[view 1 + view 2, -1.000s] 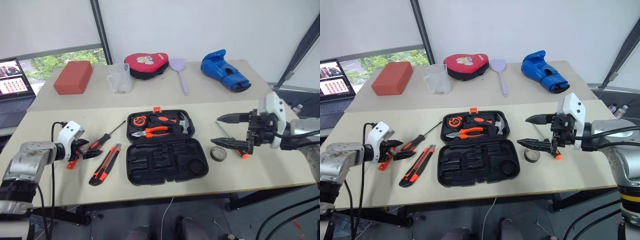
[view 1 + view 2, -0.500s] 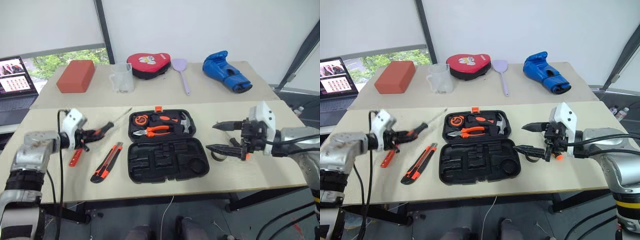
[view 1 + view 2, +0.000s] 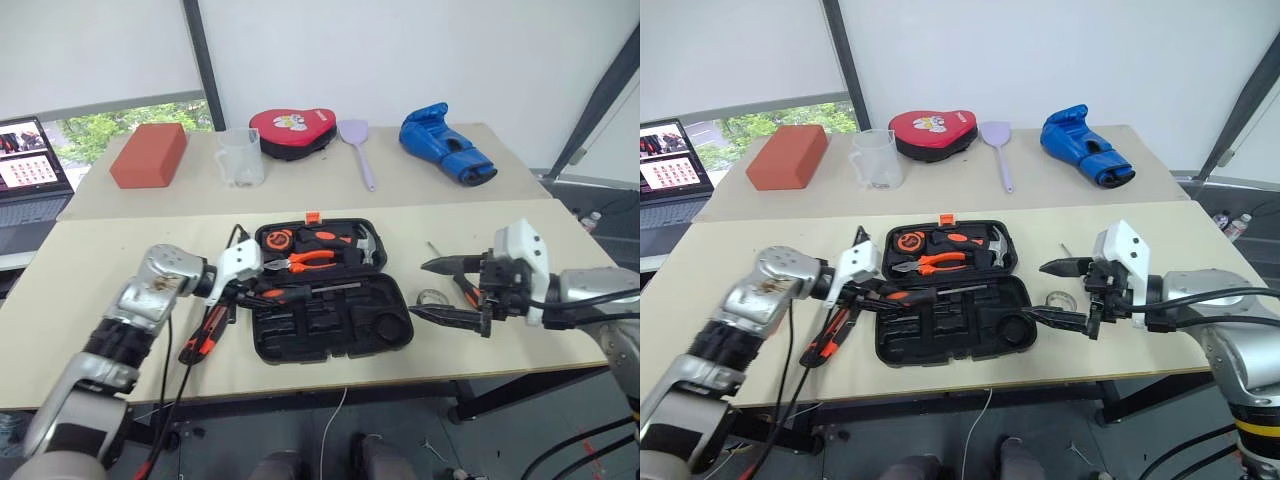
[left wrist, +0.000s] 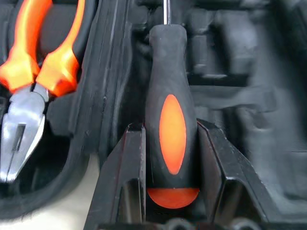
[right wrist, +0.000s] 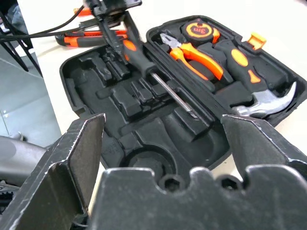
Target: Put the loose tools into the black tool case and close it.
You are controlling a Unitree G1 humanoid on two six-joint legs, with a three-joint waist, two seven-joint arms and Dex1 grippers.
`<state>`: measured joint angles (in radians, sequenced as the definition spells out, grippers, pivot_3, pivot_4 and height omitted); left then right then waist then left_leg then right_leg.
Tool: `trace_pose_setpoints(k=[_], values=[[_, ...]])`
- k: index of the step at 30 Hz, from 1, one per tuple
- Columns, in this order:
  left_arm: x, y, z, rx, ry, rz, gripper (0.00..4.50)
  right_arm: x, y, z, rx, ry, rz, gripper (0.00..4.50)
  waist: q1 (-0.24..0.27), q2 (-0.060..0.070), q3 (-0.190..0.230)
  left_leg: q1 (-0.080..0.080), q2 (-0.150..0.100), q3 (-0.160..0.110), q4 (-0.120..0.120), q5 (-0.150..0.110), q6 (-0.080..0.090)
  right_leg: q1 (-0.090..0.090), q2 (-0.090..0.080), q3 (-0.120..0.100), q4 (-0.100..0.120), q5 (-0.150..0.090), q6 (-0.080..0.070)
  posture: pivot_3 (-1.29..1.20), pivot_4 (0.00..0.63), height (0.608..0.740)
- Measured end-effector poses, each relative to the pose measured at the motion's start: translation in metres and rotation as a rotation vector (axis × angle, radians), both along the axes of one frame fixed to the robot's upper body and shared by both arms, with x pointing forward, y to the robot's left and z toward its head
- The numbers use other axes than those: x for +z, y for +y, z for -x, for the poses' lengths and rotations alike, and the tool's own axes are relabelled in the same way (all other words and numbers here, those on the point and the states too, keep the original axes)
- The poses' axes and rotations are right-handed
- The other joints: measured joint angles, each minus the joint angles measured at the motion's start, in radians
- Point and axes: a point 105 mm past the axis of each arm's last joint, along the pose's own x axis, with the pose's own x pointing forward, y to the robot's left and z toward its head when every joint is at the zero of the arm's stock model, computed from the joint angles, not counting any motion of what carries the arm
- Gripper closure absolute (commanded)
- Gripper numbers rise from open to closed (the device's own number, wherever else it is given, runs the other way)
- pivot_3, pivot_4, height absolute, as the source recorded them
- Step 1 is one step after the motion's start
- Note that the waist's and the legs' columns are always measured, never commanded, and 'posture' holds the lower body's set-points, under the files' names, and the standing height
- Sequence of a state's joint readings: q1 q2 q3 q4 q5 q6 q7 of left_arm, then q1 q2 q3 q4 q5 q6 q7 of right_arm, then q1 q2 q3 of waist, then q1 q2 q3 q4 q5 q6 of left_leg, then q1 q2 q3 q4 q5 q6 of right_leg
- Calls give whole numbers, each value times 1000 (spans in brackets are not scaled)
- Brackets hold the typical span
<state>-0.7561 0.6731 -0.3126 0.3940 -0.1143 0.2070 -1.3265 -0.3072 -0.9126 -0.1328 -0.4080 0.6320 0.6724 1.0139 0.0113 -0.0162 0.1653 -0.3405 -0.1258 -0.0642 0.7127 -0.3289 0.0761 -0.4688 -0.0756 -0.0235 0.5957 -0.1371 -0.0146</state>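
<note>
Over the open black tool case (image 3: 330, 318) our left gripper (image 3: 252, 291) pinches a black-and-orange screwdriver (image 3: 300, 291) by its handle, shaft lying lengthwise along the hinge, above the empty slots. Our right gripper (image 3: 440, 291), spread wide, hangs farther off.

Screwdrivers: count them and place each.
2. Black-and-orange screwdriver in the left gripper over the case; a second screwdriver on the table by the right gripper. Another may hide behind the left arm.

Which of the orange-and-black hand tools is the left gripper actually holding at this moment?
The black-and-orange screwdriver, clamped by its handle in the left gripper over the open case; the utility knife lies on the table.
</note>
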Motion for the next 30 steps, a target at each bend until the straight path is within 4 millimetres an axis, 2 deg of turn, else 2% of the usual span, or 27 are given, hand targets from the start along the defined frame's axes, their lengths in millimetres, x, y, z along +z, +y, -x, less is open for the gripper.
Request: trace_pose_setpoints(k=[6, 8, 9, 11, 12, 15, 17, 20, 23, 28, 30], values=[[-2, -7, -1, -31, 9, 8, 3566, 0, 4, -2, -20, -14, -17, 0, 3, 0, 0, -4, -1, 0, 3, 0, 0, -3, 0, 0, -1, 0, 0, 0, 150, 740], [-4, -7, -2, -27, 16, 9, 2563, 0, 4, -2, -26, -15, -17, 0, 6, 0, 0, -4, -1, 0, 3, 0, 0, -2, 0, 0, -1, 0, 1, 0, 150, 740], [-4, -8, -2, -31, 20, 10, 2323, 0, 3, -3, -30, -16, -17, 0, 6, 0, 0, -4, -1, 0, 4, 0, 0, -2, 0, 0, -1, 1, 1, 0, 150, 740], [-2, -9, -2, -26, 33, 16, 1459, 0, 3, -3, -33, -18, -17, 0, 8, 0, 0, -4, -1, 0, 4, 0, 0, -2, 0, 0, 0, 1, 1, 0, 150, 740], [-2, -9, -2, -22, 40, 19, 1202, 0, 3, -3, -34, -17, -17, 0, 8, 0, 0, -4, -1, 0, 4, 0, 0, -2, 0, 0, 0, 1, 1, 0, 150, 740], [1, -10, -1, -10, 72, 48, 46, -2, 3, -2, -33, -9, -20, 0, 7, 0, 0, -5, -1, 0, 4, 0, 0, -2, 0, 0, 0, 1, 1, 0, 150, 740], [8, -13, 0, -16, 74, 68, 46, -2, 3, -1, -30, -4, -24, 0, 8, 0, 0, -5, -1, 0, 4, 0, 1, -3, 0, 0, 0, 1, 1, 0, 150, 740], [27, -20, -3, -19, 37, 116, 742, -3, 4, 1, -23, 0, -27, 0, 8, 0, 0, -5, -1, 0, 4, 0, 1, -3, 0, 0, 0, 1, 1, 0, 150, 740], [39, -28, -9, -20, -18, 134, 1967, -4, 4, 2, -24, 3, -27, 0, 6, 0, 0, -5, -1, 0, 4, 0, 1, -3, 0, 0, 0, 1, 1, 0, 150, 740], [23, -29, -15, 4, -5, 104, 3939, -4, 4, 1, -29, 2, -28, 0, 3, 0, 0, -5, -1, 0, 4, 0, 0, -3, 0, 0, 0, 1, 1, 0, 150, 740], [14, -32, -16, -7, 0, 79, 4465, -3, 4, -1, -34, -4, -39, 0, 3, 0, 0, -5, -1, 0, 4, 0, 1, -3, 0, 0, 0, 1, 1, 0, 150, 740]])
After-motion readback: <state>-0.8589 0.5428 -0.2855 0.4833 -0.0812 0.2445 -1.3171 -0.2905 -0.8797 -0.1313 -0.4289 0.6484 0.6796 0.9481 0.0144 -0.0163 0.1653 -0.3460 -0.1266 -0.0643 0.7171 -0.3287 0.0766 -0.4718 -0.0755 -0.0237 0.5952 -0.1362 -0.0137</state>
